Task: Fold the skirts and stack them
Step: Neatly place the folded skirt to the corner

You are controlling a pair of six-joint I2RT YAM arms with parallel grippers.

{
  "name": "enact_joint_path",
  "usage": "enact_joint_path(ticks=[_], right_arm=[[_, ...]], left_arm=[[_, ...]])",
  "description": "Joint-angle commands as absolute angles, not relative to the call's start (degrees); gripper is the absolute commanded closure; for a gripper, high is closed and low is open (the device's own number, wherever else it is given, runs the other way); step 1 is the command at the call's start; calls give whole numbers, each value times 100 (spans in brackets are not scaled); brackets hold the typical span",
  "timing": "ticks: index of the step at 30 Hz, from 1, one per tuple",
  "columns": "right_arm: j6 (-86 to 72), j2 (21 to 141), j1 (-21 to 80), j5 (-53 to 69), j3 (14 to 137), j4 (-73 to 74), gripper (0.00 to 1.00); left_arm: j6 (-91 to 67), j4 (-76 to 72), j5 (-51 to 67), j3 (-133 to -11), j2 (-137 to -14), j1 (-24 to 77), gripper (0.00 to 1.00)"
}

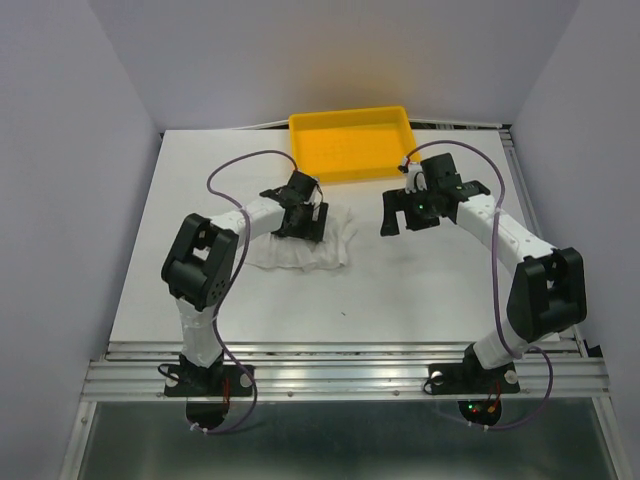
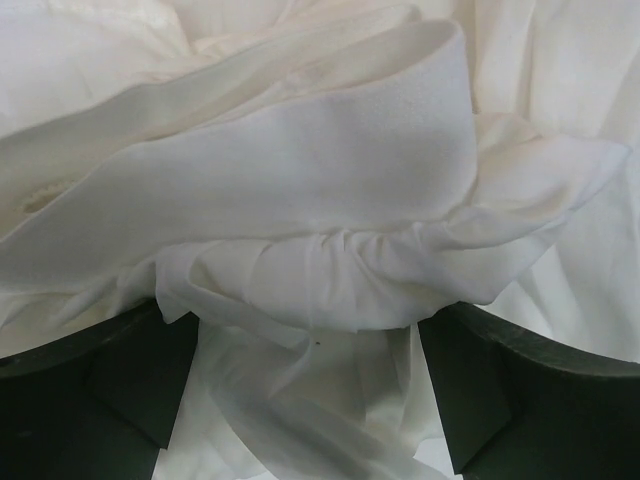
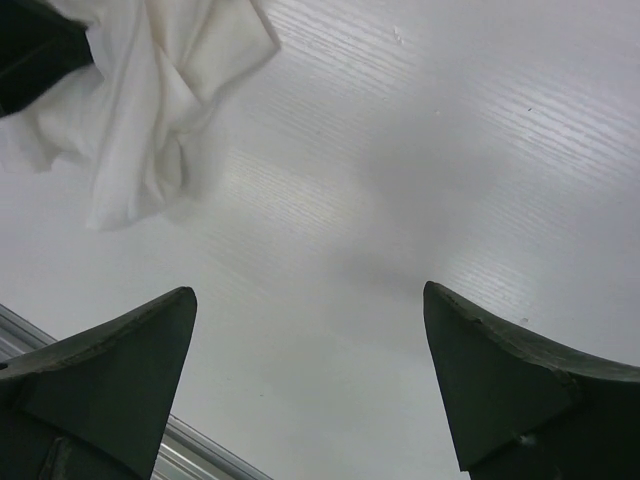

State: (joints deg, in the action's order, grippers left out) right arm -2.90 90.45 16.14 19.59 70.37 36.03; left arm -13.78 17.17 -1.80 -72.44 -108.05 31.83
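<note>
A white skirt [image 1: 300, 255] lies crumpled on the table, left of centre. My left gripper [image 1: 303, 222] is pressed down onto its far part. In the left wrist view the skirt [image 2: 320, 190] fills the frame, and the left gripper [image 2: 310, 320] is open with folds of fabric bunched between its dark fingers [image 2: 120, 390]. My right gripper [image 1: 405, 218] hovers to the right of the skirt. In the right wrist view the right gripper [image 3: 310, 300] is open and empty over bare table, with the skirt's edge [image 3: 150, 110] at the upper left. Only one skirt shows.
A yellow tray [image 1: 300, 140] stands at the back of the table, just beyond both grippers. A metal rail [image 1: 340, 365] runs along the table's near edge. White walls close in the left and right sides.
</note>
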Motion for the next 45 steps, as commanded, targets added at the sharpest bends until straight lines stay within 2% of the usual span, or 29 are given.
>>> enact_joint_path(ticks=[1,9,13,20,24,36,45], right_arm=[[-123,8947,1591,1758,7357,3612,0],[-70,9061,1538,1775,7356,3612,0],[-70,9140,1486,1793,7304,3586,0],[123,9378,1433,1890,7321,3542,0],[158,9474,1380,1863,7400,3551,0],[97,9659,1327,1925,7392,3542,0],[18,9738,1327,2074,7409,3463,0]], left_arm=[[-845,2933,-886,-7637,-11328,2594,2],[-63,3858,-1344,-8874,-12110,1004,2],[867,3946,-1283,-9868,-12611,616,2],[1862,4236,-871,-12301,-14052,396,2],[2057,4070,-888,-12997,-14607,369,2],[2065,2936,-668,-13745,-15196,264,2],[2505,1723,-730,-13947,-15012,246,2]])
